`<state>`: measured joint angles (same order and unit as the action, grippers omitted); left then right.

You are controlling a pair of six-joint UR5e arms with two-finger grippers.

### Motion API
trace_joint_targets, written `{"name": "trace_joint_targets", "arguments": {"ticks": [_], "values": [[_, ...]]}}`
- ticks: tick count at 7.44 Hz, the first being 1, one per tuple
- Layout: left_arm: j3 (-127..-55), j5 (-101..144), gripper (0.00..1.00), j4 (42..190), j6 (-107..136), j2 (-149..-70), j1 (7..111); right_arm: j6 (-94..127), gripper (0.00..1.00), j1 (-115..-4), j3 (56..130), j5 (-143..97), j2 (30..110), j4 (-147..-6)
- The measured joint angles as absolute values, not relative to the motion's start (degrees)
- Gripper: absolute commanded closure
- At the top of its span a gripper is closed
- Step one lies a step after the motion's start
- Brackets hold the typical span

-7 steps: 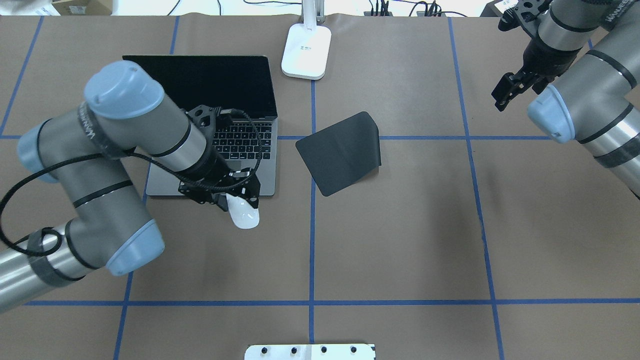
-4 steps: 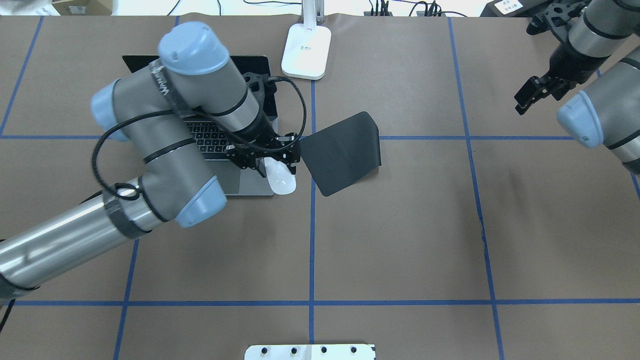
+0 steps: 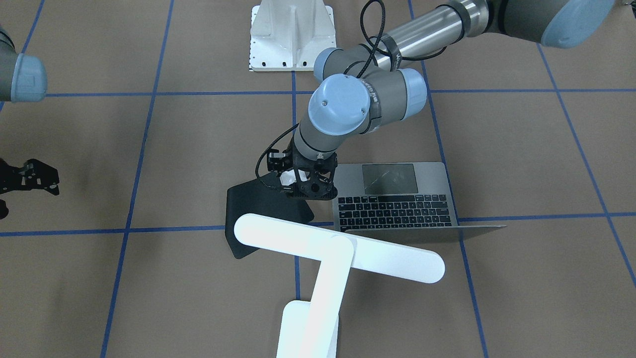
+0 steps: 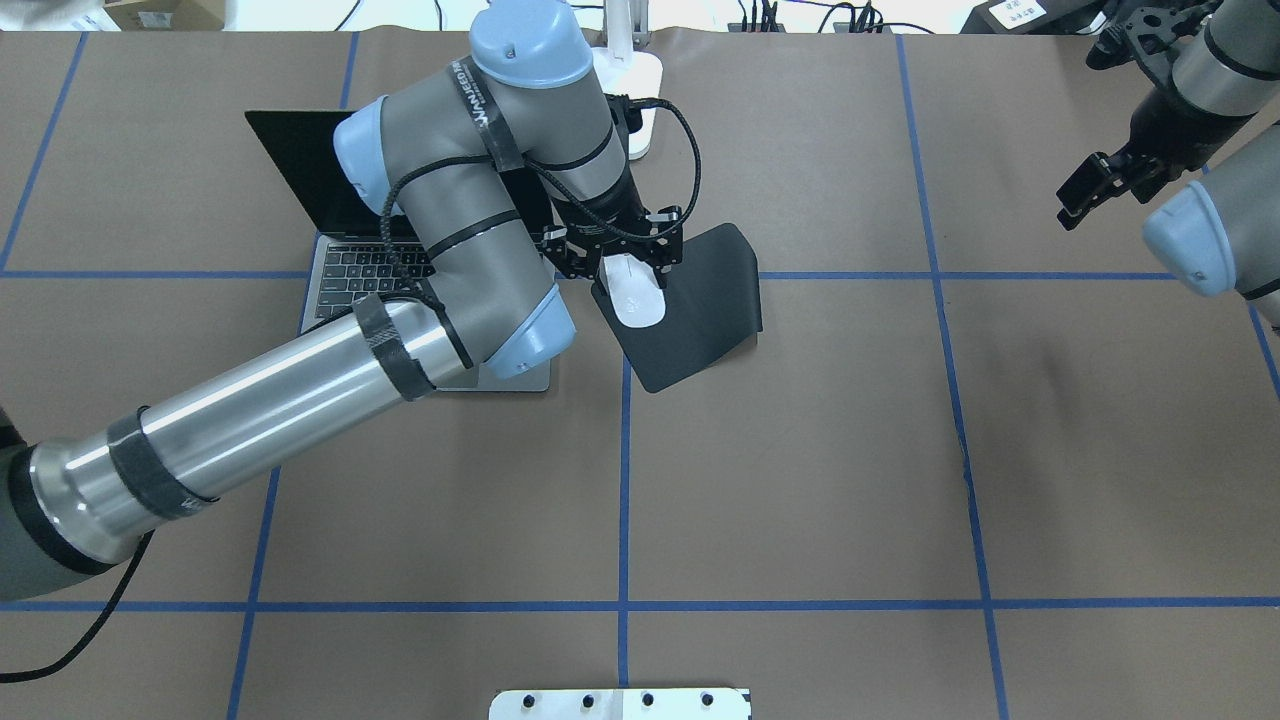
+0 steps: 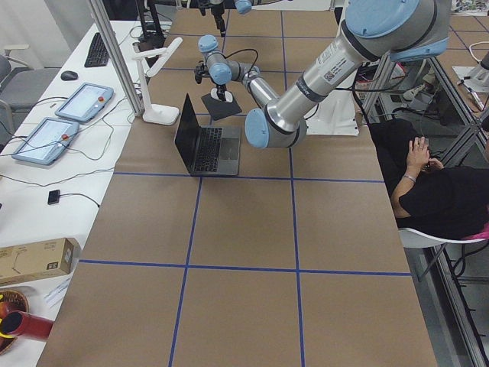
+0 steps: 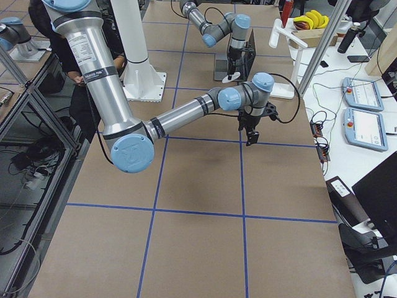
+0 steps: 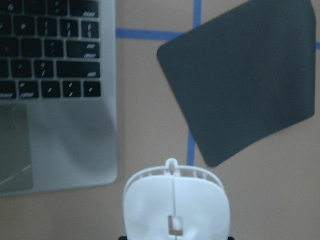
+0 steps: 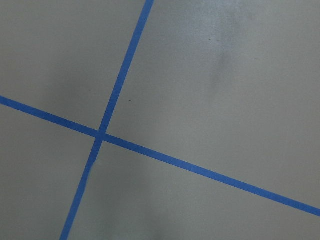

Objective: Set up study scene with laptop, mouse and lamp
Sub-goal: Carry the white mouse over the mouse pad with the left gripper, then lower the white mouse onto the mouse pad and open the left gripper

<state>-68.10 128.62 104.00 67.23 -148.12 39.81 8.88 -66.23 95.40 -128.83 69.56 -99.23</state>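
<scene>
Above the left edge of the black mat [image 4: 705,310], just to the right of the laptop [image 4: 345,268], the mouse [image 4: 636,297] is held in the air by the left gripper [image 4: 622,268]. The jaws are closed on the sides of the mouse, which is not yet set down on anything. The laptop is already opened and laid flat on the table at the far left, and the lamp [image 3: 343,248] is placed upright near it at the far edge, so these two parts of the scene are judged as done. What is left, it seems, is only that the mouse is lowered onto the mat and released. The right gripper [image 4: 1075,200] is kept at the far right, well apart from everything; nothing is seen in it, but how wide its jaws are cannot be told. One laptop, one mouse, one lamp and one mat are counted, and two grippers.
</scene>
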Motion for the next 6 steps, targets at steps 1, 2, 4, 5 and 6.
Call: {"name": "trace_joint_targets", "arguments": {"ticks": [1, 2, 4, 5, 6], "values": [[-65.8, 127.6, 0.36, 105.8, 68.5, -149.2, 39.7, 8.9, 0.00, -66.3, 95.4, -128.8, 69.6, -99.2], [-63.8, 126.5, 0.35, 106.7, 69.1, -150.3, 39.6, 8.9, 0.00, -66.3, 95.4, -128.8, 69.6, -99.2], [-60.2, 124.7, 0.34, 108.9, 69.5, -152.0, 39.3, 8.9, 0.00, -66.3, 95.4, -128.8, 69.7, -99.2], [-59.5, 124.3, 0.05, 109.6, 69.6, -152.3, 39.1, 8.9, 0.00, -66.4, 95.4, -128.9, 70.1, -99.2], [-59.2, 124.2, 0.01, 109.9, 69.5, -152.4, 39.0, 9.0, 0.00, -67.2, 95.4, -130.0, 70.7, -99.2]]}}
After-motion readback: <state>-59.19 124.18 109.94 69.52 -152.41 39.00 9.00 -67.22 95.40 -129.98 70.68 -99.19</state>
